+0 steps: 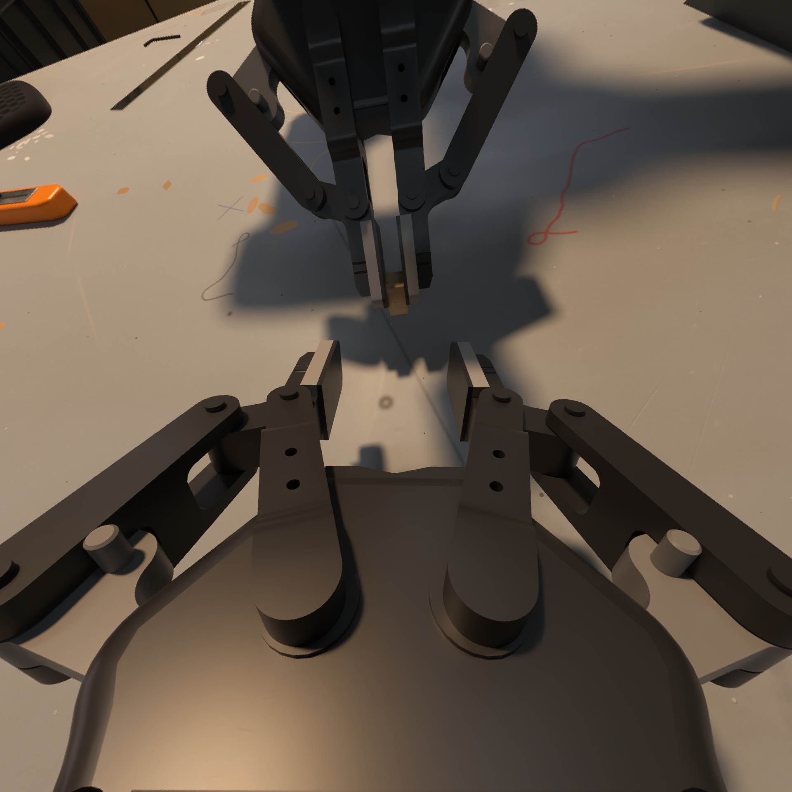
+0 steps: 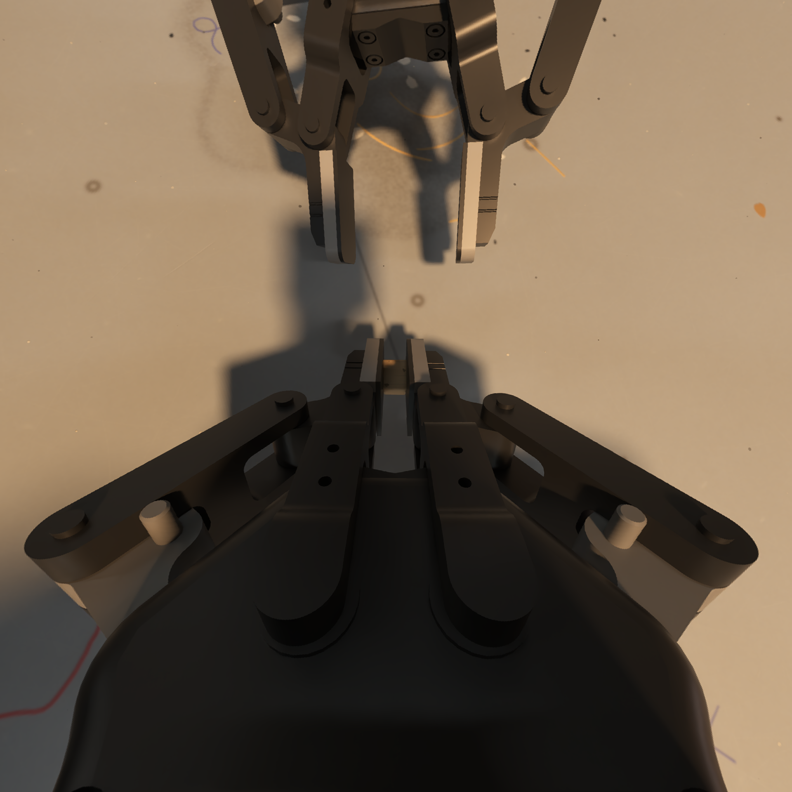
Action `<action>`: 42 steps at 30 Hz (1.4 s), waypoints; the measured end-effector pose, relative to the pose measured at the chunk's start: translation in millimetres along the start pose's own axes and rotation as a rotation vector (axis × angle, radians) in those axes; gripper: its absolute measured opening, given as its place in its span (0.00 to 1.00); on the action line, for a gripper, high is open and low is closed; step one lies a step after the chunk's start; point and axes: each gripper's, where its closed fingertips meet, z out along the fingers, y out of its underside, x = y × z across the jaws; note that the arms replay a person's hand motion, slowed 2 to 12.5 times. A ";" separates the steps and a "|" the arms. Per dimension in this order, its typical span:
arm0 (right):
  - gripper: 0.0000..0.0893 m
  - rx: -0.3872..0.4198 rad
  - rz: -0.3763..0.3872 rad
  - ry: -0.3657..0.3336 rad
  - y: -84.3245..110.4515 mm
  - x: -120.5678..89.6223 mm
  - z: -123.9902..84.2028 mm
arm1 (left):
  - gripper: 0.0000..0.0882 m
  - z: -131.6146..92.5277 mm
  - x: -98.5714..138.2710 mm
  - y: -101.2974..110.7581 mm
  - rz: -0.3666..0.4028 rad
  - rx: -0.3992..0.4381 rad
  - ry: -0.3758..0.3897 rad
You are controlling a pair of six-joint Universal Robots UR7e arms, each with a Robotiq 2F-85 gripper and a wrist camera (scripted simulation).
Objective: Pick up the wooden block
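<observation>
A small wooden block [image 2: 394,372] sits clamped between the pads of my right gripper [image 2: 394,358], just above the table. In the left wrist view the same block [image 1: 397,298] shows between the right gripper's [image 1: 394,295] fingertips, facing me. My left gripper [image 1: 394,364] is open and empty, its fingers wide apart, a short way in front of the block. It also shows in the right wrist view [image 2: 400,253], open, opposite the right gripper. Most of the block is hidden by the pads.
A grey worktable [image 1: 643,343] with scuffs and paint specks. An orange tool [image 1: 34,203] lies at the left, a dark perforated object [image 1: 19,107] behind it, a red string [image 1: 565,188] to the right, and a long dark strip [image 1: 180,55] at the back.
</observation>
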 end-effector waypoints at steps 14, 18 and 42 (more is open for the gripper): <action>0.10 -0.038 -0.010 0.011 6.2 0.8 5.0 | 0.49 1.2 3.6 1.0 0.005 -0.004 0.024; 0.10 -0.038 -0.005 0.012 5.9 1.0 5.1 | 0.48 1.7 4.4 1.7 0.010 -0.009 0.027; 0.10 -0.034 0.033 0.076 6.4 12.2 -8.8 | 0.04 5.9 37.3 0.6 0.262 -0.023 0.115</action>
